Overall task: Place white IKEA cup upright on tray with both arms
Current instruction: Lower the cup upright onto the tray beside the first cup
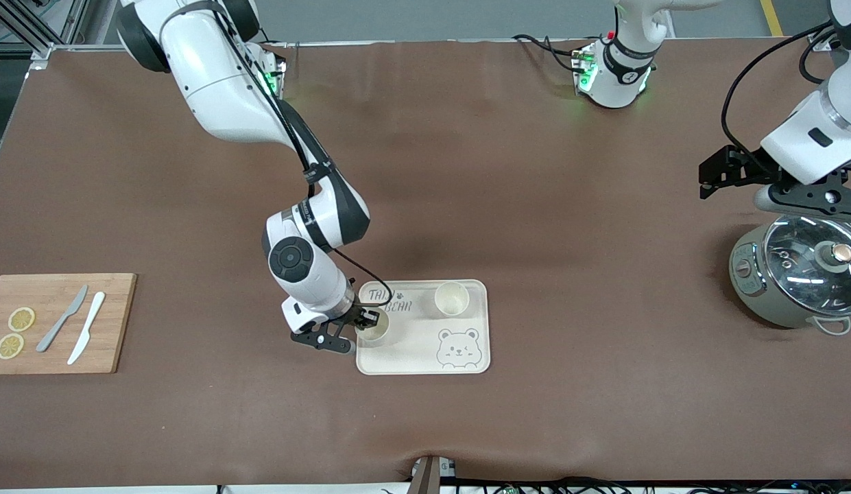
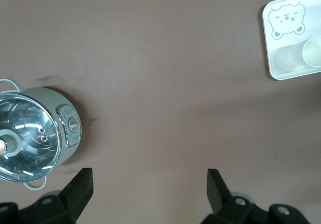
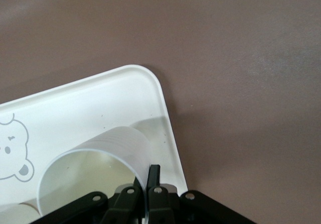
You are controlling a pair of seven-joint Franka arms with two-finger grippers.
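The cream tray (image 1: 425, 346) with a bear drawing lies mid-table. A white cup (image 1: 374, 331) is upright over the tray's edge toward the right arm's end. My right gripper (image 1: 365, 320) is shut on its rim. In the right wrist view the fingers (image 3: 153, 174) pinch the cup (image 3: 95, 158) wall, one inside and one outside, above the tray (image 3: 75, 108). I cannot tell whether the cup's base touches the tray. A second white cup (image 1: 452, 298) stands upright on the tray, farther from the front camera. My left gripper (image 1: 708, 180) waits open and empty (image 2: 149, 184) beside the pot.
A grey-green pot (image 1: 799, 274) with a glass lid sits at the left arm's end of the table, also in the left wrist view (image 2: 30, 138). A wooden cutting board (image 1: 58, 322) with two knives and lemon slices lies at the right arm's end.
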